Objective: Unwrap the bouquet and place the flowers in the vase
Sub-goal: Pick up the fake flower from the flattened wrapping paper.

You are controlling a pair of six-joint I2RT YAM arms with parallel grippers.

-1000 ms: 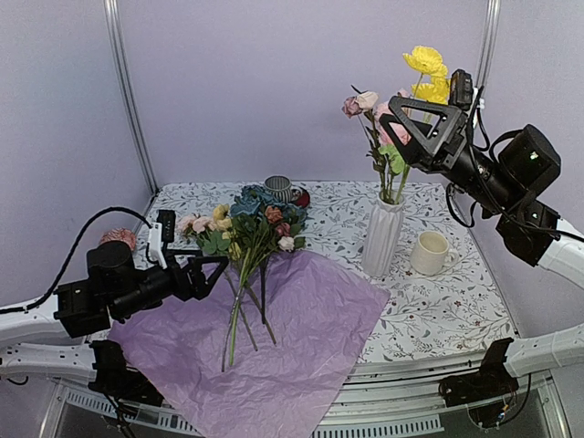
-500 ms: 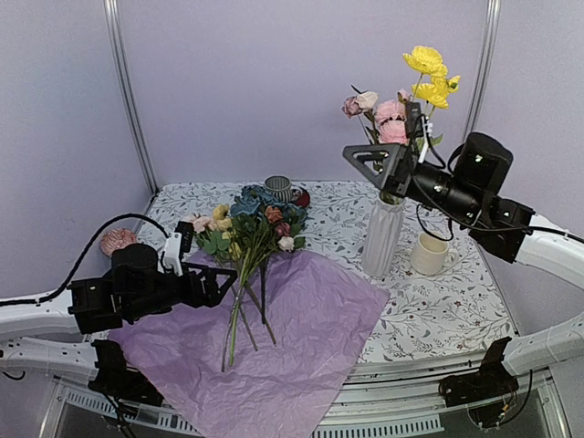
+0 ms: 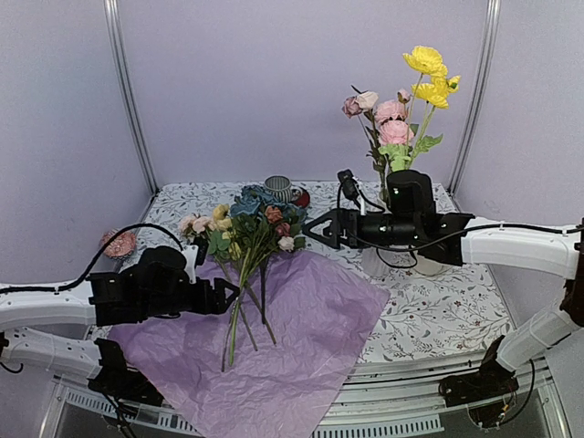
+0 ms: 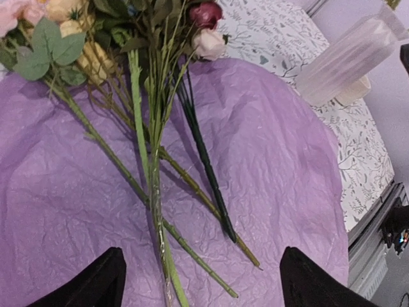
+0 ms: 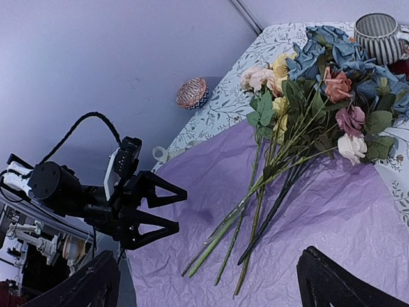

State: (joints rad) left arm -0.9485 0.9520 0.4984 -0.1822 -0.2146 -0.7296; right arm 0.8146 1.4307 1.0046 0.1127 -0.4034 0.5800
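The flowers lie loose on the spread purple tissue paper, heads toward the back and stems pointing to the near edge. My left gripper hovers low at the stems' left side, open, with the green stems between its fingertips and nothing gripped. My right gripper is open and empty just right of the flower heads, looking down on the bunch. The white ribbed vase stands behind the right arm, partly hidden. It holds several pink, mauve and yellow blooms.
A cream mug sits right of the vase, mostly behind the right arm. A striped grey cup beside a red saucer stands at the back behind the flower heads. A small pinkish woven object lies at the far left.
My right arm dropped from above the vase and swung left, still well above the table near the flower heads. My left gripper dropped toward the stems, and its jaws narrowed slightly.
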